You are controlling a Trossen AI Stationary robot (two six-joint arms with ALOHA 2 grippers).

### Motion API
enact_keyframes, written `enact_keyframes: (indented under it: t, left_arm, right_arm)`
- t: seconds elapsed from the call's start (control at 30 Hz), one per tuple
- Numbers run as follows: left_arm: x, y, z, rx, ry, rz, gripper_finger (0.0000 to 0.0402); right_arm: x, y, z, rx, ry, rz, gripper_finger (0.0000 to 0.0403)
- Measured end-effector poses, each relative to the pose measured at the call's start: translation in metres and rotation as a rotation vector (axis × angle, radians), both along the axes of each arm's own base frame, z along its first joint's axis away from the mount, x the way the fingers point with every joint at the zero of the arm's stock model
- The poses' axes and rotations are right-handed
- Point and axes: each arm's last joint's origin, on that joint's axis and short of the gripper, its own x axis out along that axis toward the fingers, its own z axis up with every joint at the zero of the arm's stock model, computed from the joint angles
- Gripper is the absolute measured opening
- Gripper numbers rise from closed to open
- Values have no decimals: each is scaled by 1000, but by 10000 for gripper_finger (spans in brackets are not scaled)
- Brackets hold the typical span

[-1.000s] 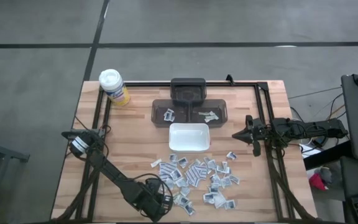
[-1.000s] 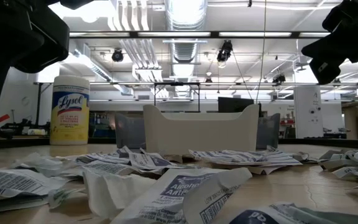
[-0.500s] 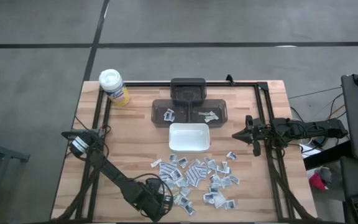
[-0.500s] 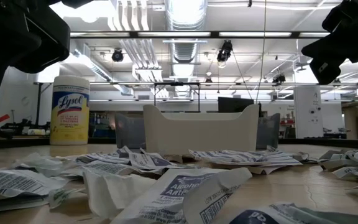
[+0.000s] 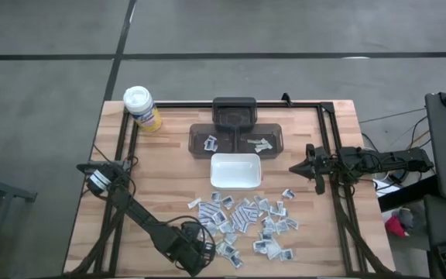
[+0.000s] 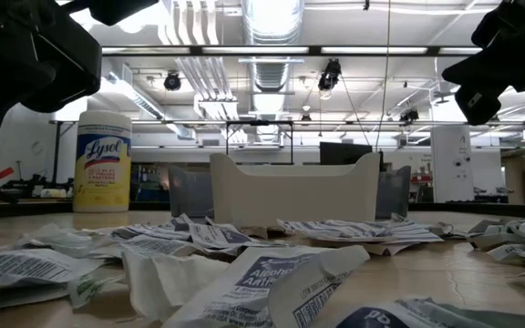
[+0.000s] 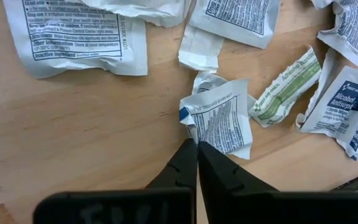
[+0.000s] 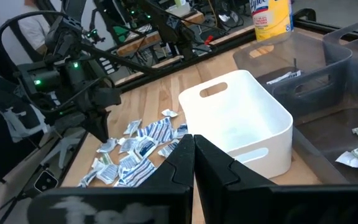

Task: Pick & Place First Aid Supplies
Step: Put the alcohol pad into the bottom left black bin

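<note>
- High view: first aid supplies (image 5: pixel 246 221) scattered on the table (image 5: pixel 169 178) in front of the white tray (image 5: pixel 235 171); left gripper (image 5: pixel 207 249) at the pile's near-left edge, right gripper (image 5: pixel 294 168) beside the tray
- Left wrist view: fingers together, tips pinching a crumpled packet (image 7: pixel 219 121)
- Right wrist view: fingers together, empty

My overhead camera looks straight down on the whole pale wooden worktop (image 5: pixel 169 194). My low camera sits at its surface, facing the white rectangular plastic tray (image 6: pixel 294 187), which my right wrist camera also sees. My left wrist camera hangs close above scattered flat sealed packets (image 7: pixel 219 118).
</note>
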Motion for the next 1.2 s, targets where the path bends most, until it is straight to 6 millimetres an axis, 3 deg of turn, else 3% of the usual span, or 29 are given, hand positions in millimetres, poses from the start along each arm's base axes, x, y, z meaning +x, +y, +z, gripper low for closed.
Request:
enact_keyframes:
  t: [0.47,0.73,0.97,1.2]
  left_arm:
    - [3,-3,7,35,-29,-84,1]
    - [5,-4,14,115,-65,-261,0]
    - [21,-8,38,422,-315,-385,0]
    - [32,-3,67,801,-506,-165,0]
  right_arm:
    - [0,0,0,18,1,-4,8]
    - [0,0,0,17,2,-3,8]
    - [0,0,0,16,1,-3,8]
    - [0,0,0,14,1,-3,8]
